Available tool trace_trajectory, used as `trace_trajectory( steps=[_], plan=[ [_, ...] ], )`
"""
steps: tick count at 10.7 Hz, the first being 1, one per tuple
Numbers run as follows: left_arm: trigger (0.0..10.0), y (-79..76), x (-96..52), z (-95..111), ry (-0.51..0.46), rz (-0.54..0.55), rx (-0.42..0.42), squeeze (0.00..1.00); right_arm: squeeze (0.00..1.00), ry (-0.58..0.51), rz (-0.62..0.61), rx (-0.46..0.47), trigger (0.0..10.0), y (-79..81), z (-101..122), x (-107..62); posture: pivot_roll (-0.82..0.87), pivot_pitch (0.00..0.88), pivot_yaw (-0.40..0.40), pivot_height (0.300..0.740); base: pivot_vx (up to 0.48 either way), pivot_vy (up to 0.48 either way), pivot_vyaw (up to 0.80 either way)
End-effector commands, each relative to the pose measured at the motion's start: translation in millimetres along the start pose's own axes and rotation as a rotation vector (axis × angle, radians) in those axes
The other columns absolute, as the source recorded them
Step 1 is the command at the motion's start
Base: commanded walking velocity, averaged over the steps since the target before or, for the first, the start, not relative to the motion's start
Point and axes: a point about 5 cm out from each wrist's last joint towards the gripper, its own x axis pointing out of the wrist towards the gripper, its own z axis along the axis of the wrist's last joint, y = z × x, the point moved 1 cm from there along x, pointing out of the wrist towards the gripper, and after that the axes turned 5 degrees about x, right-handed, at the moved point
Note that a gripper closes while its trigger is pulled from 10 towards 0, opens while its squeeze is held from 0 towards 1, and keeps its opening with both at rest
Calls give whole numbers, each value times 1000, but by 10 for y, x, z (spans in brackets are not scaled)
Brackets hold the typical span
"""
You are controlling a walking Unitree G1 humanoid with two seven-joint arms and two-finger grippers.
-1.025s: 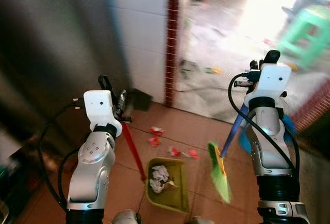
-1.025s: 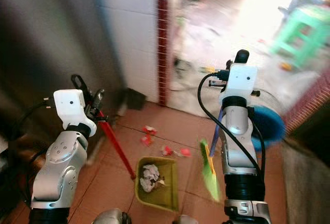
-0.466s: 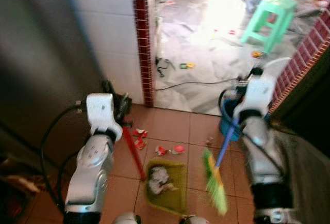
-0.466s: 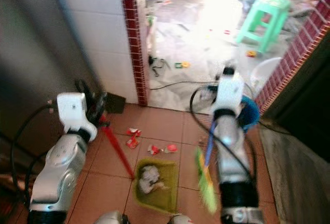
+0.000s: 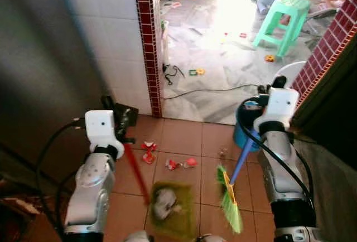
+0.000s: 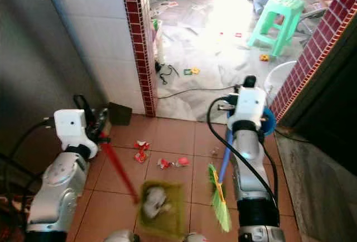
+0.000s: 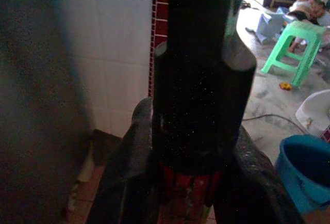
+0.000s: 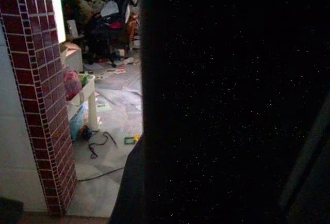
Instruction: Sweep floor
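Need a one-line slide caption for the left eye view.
Robot holds a red-handled dustpan and green broom over scraps on the tiled floor.

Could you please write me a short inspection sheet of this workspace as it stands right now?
Surface: terracotta tiled floor, meeting grey paved ground beyond the red-brick pillar.
Job's things: olive-green plastic dustpan on a red handle, crumpled white paper inside; green-bristled broom on a blue handle.
Clutter: red and white scraps on the tiles ahead of the dustpan; small bits on the grey ground.
Grippers: left pincer shut on the dustpan's handle; right pincer holds the broom's handle.
Cables: black cable across the grey ground.
Surroundings: mint-green plastic stool, blue bucket, a person lying beyond the stool.
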Motion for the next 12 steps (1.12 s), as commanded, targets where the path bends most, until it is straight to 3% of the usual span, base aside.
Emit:
trace_trajectory(
  steps=[1,3,10,12],
  plan=[
    [10000,9,-2,122,-61,-1,-13,0,0,-8,1,14,10000,16,12,-19,-44,0,29,740,0,0,0],
    [10000,2,12,132,-67,-8,-16,0,0,14,-4,15,10000,10,-54,-55,-46,0,32,740,0,-135,0],
    [10000,-37,4,105,-58,-22,-24,0,0,32,-5,8,10000,-32,-94,-89,-54,0,30,740,0,-331,-652],
    [10000,-32,22,132,-69,-4,-29,0,0,34,0,7,10000,-35,-97,-81,-54,0,27,740,0,0,-491]
  ],
)
